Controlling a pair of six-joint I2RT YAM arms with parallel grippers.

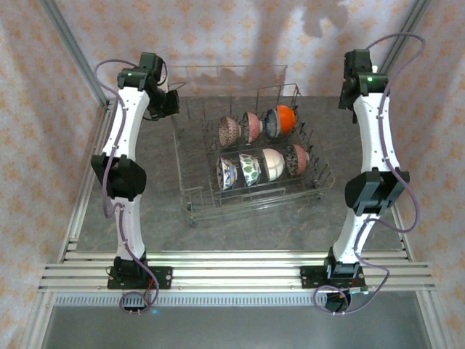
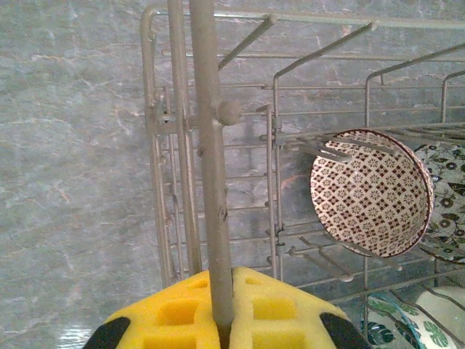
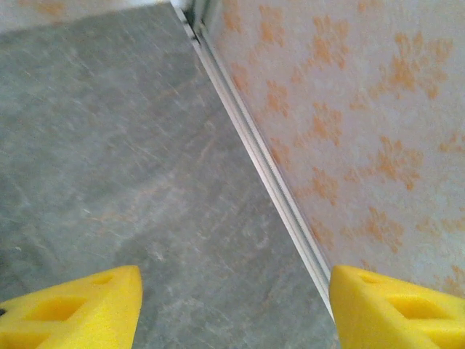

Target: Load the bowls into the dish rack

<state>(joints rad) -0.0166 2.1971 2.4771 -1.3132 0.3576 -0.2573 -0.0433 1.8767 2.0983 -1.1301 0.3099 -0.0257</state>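
Observation:
The grey wire dish rack [image 1: 190,207] stands mid-table holding several bowls on edge in two rows. The back row runs from a brown-patterned bowl [image 1: 229,131] to an orange one [image 1: 286,117]. The front row includes a green floral bowl [image 1: 250,170] and a cream bowl [image 1: 272,164]. My left gripper [image 1: 173,102] is at the rack's far-left corner. In the left wrist view it [image 2: 224,291] is shut on a thick rim wire of the rack [image 2: 207,109], with the brown-patterned bowl [image 2: 370,193] off to the right. My right gripper [image 3: 232,305] hangs open over bare table, holding nothing.
The enclosure's right wall and its metal base rail [image 3: 269,174] run close beside the right gripper. Patterned walls [image 1: 43,109] close in the table on the left, back and right. The aluminium frame [image 1: 232,273] with the arm bases lies along the near edge.

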